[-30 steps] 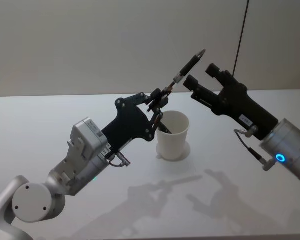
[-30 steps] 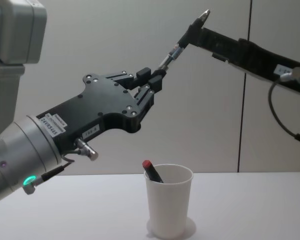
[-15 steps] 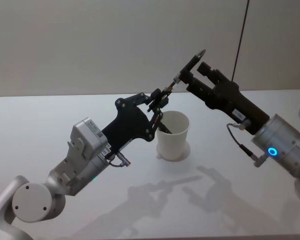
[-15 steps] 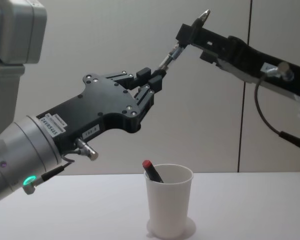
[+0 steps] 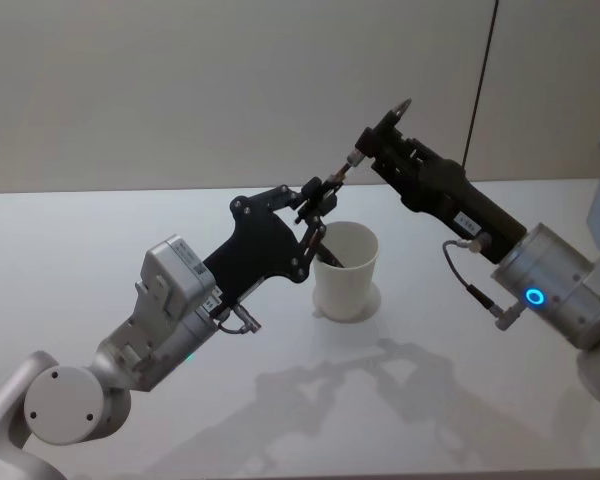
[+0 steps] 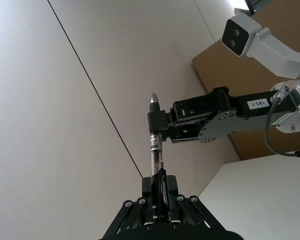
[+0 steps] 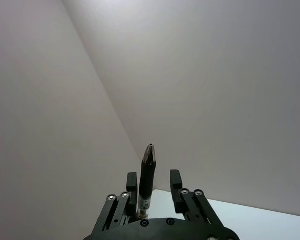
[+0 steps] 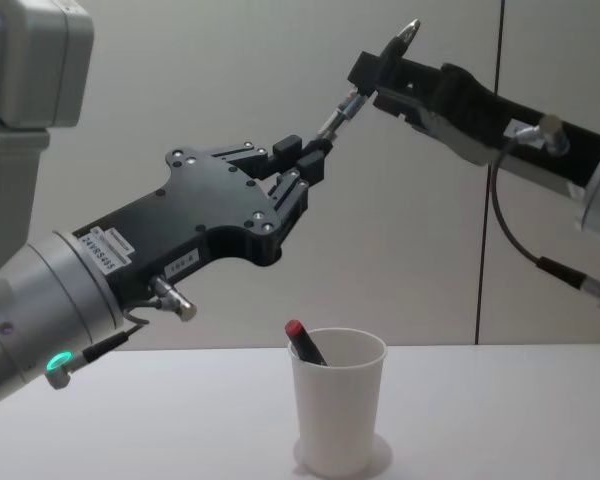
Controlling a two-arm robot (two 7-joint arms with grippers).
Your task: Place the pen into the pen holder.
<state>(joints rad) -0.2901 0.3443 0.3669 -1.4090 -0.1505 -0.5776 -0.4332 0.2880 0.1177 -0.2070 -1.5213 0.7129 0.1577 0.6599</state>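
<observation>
2 grippers meet on 1 pen (image 8: 348,103) held high above the table (image 5: 100,240): the left gripper (image 8: 313,152) is clamped on its lower end, while the right gripper (image 7: 154,182) has fingers parted around its tip. Below stands the pen holder (image 8: 338,400), with a red-capped pen (image 8: 304,342) inside.

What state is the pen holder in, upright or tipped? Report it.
Upright. The pen holder stands on its base on the table, rim up, with a red-capped pen leaning inside it.
</observation>
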